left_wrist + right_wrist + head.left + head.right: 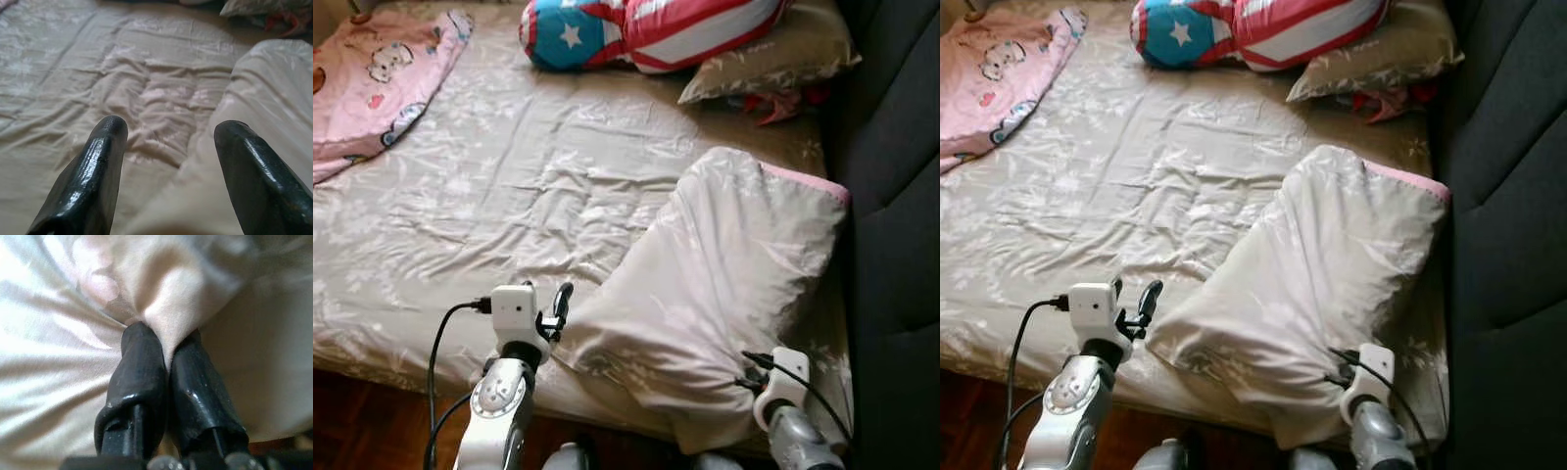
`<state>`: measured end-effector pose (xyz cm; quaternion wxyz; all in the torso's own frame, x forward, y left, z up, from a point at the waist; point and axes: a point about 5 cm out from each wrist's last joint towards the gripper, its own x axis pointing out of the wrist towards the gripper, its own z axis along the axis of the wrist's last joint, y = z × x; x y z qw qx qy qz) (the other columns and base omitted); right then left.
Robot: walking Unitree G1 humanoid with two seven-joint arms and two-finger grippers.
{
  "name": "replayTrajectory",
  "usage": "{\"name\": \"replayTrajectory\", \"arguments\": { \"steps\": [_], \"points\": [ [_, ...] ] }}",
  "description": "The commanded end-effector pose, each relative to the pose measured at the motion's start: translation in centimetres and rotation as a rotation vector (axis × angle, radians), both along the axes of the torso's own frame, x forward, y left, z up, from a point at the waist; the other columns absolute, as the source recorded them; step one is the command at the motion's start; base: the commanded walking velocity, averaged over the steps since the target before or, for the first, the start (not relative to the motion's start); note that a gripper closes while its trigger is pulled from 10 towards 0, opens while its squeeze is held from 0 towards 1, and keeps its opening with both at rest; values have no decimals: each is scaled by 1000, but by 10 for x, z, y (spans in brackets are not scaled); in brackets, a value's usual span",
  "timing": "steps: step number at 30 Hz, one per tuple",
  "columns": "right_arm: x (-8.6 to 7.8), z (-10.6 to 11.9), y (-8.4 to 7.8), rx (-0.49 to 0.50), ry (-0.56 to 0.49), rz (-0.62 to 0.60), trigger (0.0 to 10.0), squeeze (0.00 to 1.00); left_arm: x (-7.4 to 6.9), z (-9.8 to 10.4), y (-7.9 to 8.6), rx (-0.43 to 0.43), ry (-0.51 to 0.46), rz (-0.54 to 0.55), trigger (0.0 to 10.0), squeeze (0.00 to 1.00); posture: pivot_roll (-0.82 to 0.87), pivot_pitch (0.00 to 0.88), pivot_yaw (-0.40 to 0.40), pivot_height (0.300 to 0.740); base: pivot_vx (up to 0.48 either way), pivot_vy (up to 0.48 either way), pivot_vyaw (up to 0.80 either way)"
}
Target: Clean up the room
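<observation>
A beige floral quilt (724, 274) with a pink edge lies folded on the right side of the bed (489, 176). My right gripper (166, 340) is shut on a pinch of the quilt's fabric at its near edge; its wrist (783, 377) shows at the bed's front right. My left gripper (168, 127) is open, with its fingers (560, 304) well above the bed, near the quilt's near left corner. The quilt lies below and to the right of the two black fingertips.
A pink cartoon blanket (372, 69) lies at the bed's far left. A star-and-stripes cushion (636, 29), a beige pillow (773, 54) and a red item (778, 106) sit at the far end. Dark upholstery (896, 196) borders the right side; wood floor (362, 421) lies below.
</observation>
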<state>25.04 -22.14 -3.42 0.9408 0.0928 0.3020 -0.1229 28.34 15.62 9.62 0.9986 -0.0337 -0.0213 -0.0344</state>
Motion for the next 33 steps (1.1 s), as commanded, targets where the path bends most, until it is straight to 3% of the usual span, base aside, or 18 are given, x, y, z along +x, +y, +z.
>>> {"name": "replayTrajectory", "arguments": {
  "steps": [1,9,14,15,16,21,22,27,28,33],
  "points": [
    [-10,13,-52,-149,-46,-189,0,0,-1,-8,5,10,14,26,10000,0,-95,142,-11,740,0,0,0],
    [-31,36,-113,-438,-48,-357,0,0,3,-10,5,7,7,31,10000,0,-126,129,-20,740,0,0,0],
    [-38,39,-123,-456,-33,-365,0,0,5,-12,5,4,1,29,10000,0,-138,140,-23,740,0,0,0],
    [-36,37,-120,-454,-32,-344,2706,0,5,-13,5,4,2,28,10000,0,-136,142,-23,740,0,0,0],
    [-35,37,-117,-456,-32,-327,10000,0,5,-14,5,4,2,28,10000,0,-137,143,-22,740,0,0,0],
    [-19,34,-88,-430,-97,-207,10000,0,4,-17,6,6,13,32,10000,0,-127,152,-17,740,0,0,0],
    [-15,34,-81,-414,-117,-178,10000,1000,3,-19,6,6,16,32,10000,0,-125,154,-15,740,0,0,0],
    [-4,35,-62,-375,-168,-66,10000,1000,3,-24,7,1,37,28,10000,0,-122,157,-11,740,0,0,0],
    [0,34,-53,-359,-186,-9,10000,0,2,-28,7,0,50,26,10000,0,-123,157,-10,740,0,0,0],
    [2,32,-40,-302,-223,36,10000,0,-1,-42,10,-48,116,54,10000,0,-121,155,-4,740,0,0,0]
  ]
}}
